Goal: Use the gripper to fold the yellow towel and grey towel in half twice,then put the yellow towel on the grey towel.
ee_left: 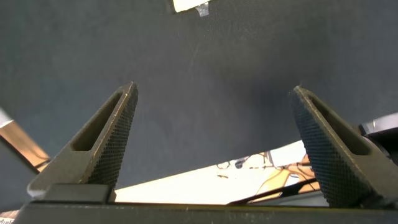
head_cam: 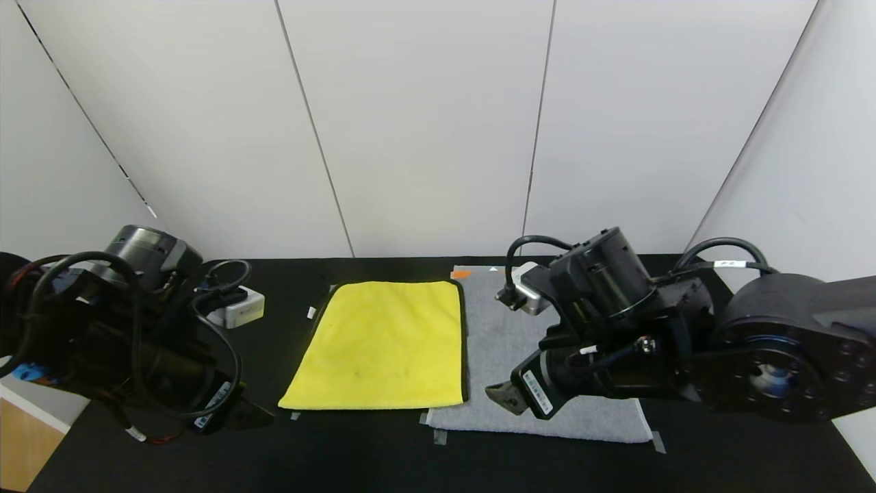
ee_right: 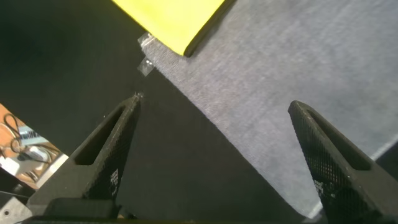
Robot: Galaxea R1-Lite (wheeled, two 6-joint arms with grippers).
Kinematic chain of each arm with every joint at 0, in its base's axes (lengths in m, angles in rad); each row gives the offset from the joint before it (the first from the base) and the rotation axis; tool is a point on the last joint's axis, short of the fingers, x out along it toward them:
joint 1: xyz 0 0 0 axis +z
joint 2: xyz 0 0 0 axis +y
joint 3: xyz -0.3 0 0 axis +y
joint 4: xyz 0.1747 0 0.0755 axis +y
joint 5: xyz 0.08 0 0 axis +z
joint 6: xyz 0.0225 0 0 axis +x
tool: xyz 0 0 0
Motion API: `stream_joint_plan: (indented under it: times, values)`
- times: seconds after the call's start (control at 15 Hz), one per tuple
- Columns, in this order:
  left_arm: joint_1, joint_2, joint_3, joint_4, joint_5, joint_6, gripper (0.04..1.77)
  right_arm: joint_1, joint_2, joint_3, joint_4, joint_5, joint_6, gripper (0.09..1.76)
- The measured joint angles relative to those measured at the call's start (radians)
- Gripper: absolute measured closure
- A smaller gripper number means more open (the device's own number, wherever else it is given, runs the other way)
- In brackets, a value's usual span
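Note:
The yellow towel (head_cam: 383, 342) lies flat and folded over in the middle of the black table (head_cam: 205, 465). Its right edge lies over the left edge of the grey towel (head_cam: 493, 335), which is spread flat, with an orange patch (head_cam: 460, 274) at its far end. My right gripper (head_cam: 506, 396) is open and empty, hovering over the grey towel's near left part. In the right wrist view (ee_right: 214, 104) the grey towel (ee_right: 298, 56) and a yellow corner (ee_right: 180, 18) show. My left gripper (head_cam: 250, 414) is open and empty over bare table at the front left, as the left wrist view (ee_left: 214, 90) shows.
A small white box (head_cam: 239, 308) with a cable is mounted on my left arm. Tape marks (head_cam: 438, 436) lie near the towels' front corners. White wall panels stand behind. The table's left edge drops to a wooden floor (head_cam: 20, 445).

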Motion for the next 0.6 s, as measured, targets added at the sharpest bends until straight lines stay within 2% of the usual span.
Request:
stream_joint_plan:
  times: [0.27,0.6]
  values:
    - [0.005,0.114,0.001,-0.109,0.003,-0.001,0.09,0.051,0.104,-0.068,0.016,-0.049,0.0,0.14]
    - [0.011,0.232,-0.03,-0.165,0.001,-0.013,0.09,0.08,0.225,-0.213,0.086,-0.091,0.002,0.14]
